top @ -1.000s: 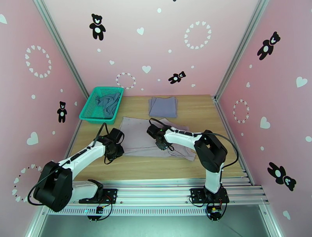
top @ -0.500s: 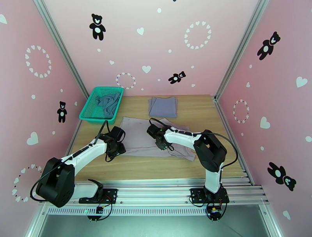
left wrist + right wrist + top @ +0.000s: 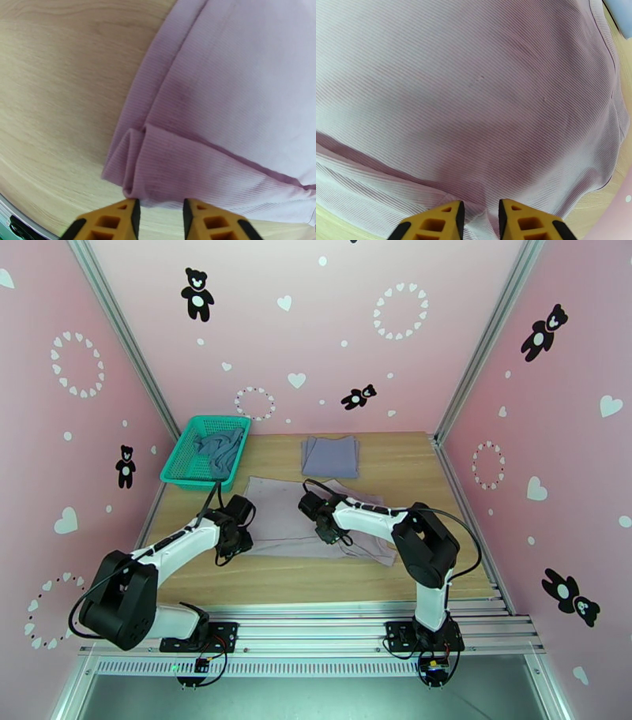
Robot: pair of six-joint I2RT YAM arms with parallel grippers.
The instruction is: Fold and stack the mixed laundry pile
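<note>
From above, we see a pale mauve-grey ribbed cloth garment (image 3: 292, 516) spread flat in the middle of the light wooden table (image 3: 411, 477). The left gripper (image 3: 235, 541) is down at its near-left corner and the right gripper (image 3: 332, 536) is on its near edge towards the middle. Behind it lies a folded grey-lavender cloth garment (image 3: 330, 455). A dusty teal-blue cloth top (image 3: 220, 449) is bunched in the green mesh plastic basket (image 3: 180, 470) at the back left. We judge the step in hand to be the first fold of the mauve piece, with the teal top not yet done.

From the left wrist, the orange fingers (image 3: 126, 219) stand a little apart. The garment's doubled corner lies right at their tips. We cannot tell whether they have hold of the hem or only frame it.

From the right wrist, the orange fingers (image 3: 521, 221) stand close together, and creases in the ribbed cloth run into the narrow gap. We read this as a pinch on the near hem.

The next move, as we judge it, needs a sure left-hand grip. Both arms would then lift together and carry the near edge over, keeping it level so the fold lands square.
</note>
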